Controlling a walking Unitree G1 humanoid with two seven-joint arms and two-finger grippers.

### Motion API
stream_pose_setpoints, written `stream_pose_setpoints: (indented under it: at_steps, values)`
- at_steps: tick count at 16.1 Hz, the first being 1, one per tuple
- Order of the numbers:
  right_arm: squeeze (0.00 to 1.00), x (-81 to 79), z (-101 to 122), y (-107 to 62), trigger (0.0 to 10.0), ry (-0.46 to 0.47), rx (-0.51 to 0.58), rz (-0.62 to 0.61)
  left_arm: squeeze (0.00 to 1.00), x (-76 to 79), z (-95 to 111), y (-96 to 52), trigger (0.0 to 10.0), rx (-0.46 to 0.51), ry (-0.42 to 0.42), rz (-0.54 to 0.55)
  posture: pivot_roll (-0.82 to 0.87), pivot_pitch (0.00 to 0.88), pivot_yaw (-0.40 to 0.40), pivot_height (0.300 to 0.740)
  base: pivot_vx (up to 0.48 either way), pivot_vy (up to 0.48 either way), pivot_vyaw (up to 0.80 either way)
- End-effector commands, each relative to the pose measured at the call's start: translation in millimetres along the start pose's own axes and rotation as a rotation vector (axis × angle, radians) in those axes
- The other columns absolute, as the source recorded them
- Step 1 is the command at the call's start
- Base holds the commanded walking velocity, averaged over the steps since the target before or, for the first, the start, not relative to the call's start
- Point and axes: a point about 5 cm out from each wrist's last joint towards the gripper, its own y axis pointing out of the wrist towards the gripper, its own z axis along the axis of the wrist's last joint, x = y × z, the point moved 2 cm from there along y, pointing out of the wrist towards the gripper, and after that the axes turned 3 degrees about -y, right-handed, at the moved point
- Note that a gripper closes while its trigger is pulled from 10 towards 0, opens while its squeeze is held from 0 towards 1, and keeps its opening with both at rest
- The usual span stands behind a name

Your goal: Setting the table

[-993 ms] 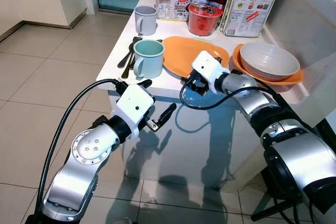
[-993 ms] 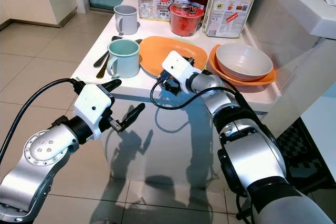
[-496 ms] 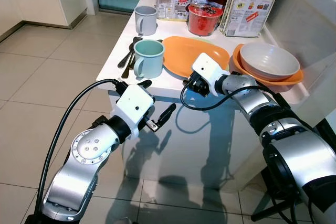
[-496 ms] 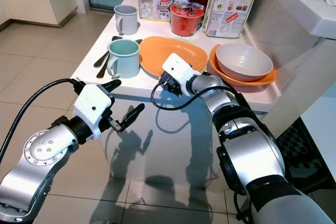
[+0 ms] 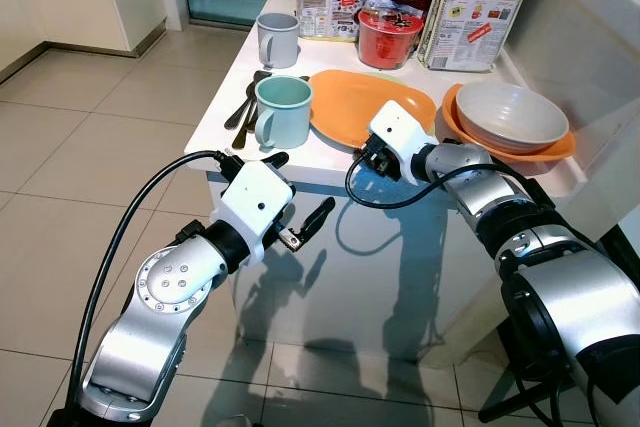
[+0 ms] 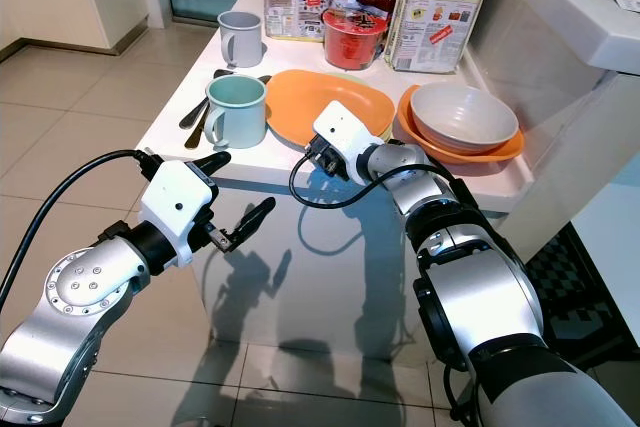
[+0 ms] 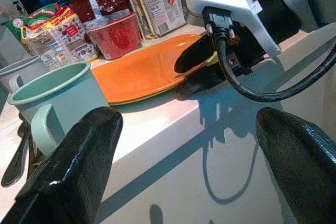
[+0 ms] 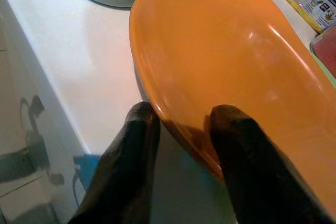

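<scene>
- Fingers (image 8: 231, 129) of the right gripper (image 8: 184, 129) straddle the near rim of the orange plate (image 5: 365, 102), one above and one beneath, not yet closed
- Plate lies on the white table (image 5: 215, 127), its length running away from the fingers
- Left gripper (image 5: 298, 197) hangs spread below the table edge, farther off

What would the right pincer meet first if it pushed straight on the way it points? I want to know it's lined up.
The near rim of the orange plate. The right pincer already straddles that edge, one finger above and one below, so it would likely slide further onto the plate.
</scene>
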Motion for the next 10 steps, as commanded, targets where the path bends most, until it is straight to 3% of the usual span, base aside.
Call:
stream_pose_setpoints:
  at_steps: [1,10]
  values:
    - [0.00,2.6,-2.9,-1.6,0.0,0.009,-0.015,-0.008,0.00,3.0,5.8,-0.2,10.0,0.015,0.018,-0.009,0.05,0.000,-0.080,0.740,0.000,0.000,0.00]
    - [0.00,4.1,-4.2,-3.1,0.0,0.011,-0.006,-0.018,0.00,3.2,5.8,1.0,10.0,0.015,0.022,-0.009,0.05,0.000,-0.081,0.740,0.000,0.000,0.00]
